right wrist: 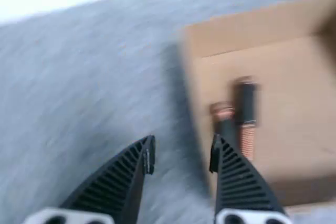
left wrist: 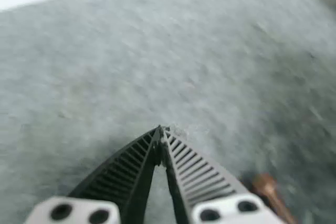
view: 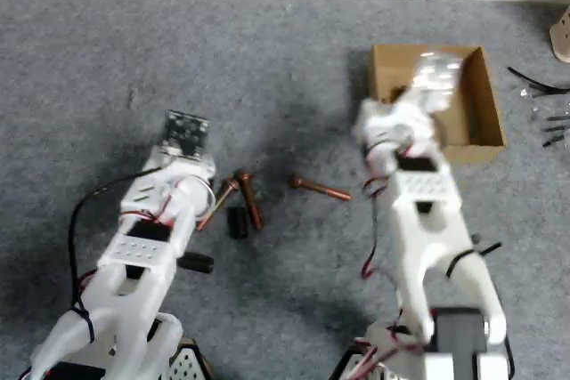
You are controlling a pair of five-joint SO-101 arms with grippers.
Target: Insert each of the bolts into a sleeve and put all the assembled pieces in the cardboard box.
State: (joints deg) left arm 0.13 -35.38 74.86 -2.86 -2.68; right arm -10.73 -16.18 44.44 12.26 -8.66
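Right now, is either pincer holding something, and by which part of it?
Nothing is held. The left pincer is shut with nothing between its tips; the right pincer is open and empty, near the cardboard box.

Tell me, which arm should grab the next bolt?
Probably left: the left claw sits beside two bolts, while the right claw hovers open by the cardboard box.

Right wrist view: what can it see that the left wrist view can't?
Right wrist view's own: the brown cardboard box with two copper bolts in black sleeves lying inside, and the right gripper, open, near the box. Left wrist view's own: the left gripper, shut, and the end of one copper bolt lying close by. Both: the grey felt-like table cover.
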